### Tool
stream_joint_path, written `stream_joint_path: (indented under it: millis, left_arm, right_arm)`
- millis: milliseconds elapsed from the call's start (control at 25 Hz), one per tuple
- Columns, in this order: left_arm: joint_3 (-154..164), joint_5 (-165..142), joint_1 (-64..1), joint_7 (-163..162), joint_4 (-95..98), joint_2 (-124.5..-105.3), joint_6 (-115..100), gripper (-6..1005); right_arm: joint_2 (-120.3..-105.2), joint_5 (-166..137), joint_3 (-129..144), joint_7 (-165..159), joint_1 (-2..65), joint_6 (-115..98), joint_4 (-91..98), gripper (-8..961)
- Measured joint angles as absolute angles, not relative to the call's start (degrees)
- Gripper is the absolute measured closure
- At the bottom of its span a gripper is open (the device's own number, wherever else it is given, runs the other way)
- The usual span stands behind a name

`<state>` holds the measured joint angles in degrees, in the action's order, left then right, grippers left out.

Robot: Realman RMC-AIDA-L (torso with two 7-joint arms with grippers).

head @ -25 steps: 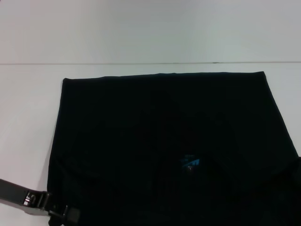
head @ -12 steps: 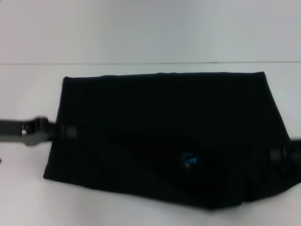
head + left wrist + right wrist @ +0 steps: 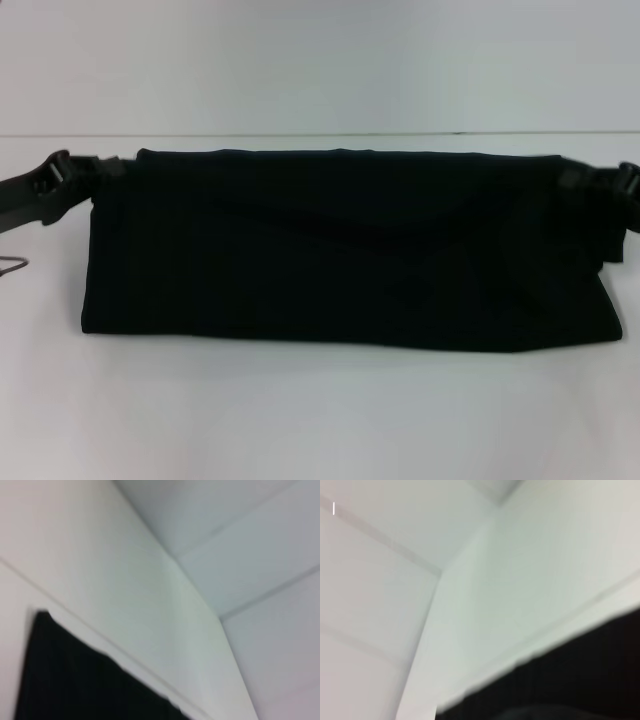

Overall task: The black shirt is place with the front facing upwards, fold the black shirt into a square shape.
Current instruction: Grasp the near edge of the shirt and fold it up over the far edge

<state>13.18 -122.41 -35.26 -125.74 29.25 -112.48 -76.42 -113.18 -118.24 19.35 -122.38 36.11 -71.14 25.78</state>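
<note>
Here we hold the black shirt (image 3: 340,250), folded into a wide band on the white surface (image 3: 320,420), our left gripper (image 3: 112,168) and right gripper (image 3: 568,178) at its far corners, jaws clamped on cloth.

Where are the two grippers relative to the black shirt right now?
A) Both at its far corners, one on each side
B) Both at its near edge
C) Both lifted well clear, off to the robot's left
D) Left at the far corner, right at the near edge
A: in the head view the left gripper and the right gripper sit at opposite far corners of the black shirt, now a wide folded band.
</note>
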Motion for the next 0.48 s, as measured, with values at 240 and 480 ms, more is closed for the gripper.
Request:
stream_joint_path:
  millis: [240,480]
  left_arm:
    - [13.5,-114.7,-36.9,-115.8,27.7,-117.76,-63.1,848]
    - [13.6,-109.3,-39.9,-108.2,26.3,-119.94,-56.7,844]
  right_arm:
    - [-118.59,-106.9,19.8,-110.6,37.2,-59.0,23.9,846]
    - [-119.63,-104.6,19.9,-102.4,39.5,-52.1,21.0,843]
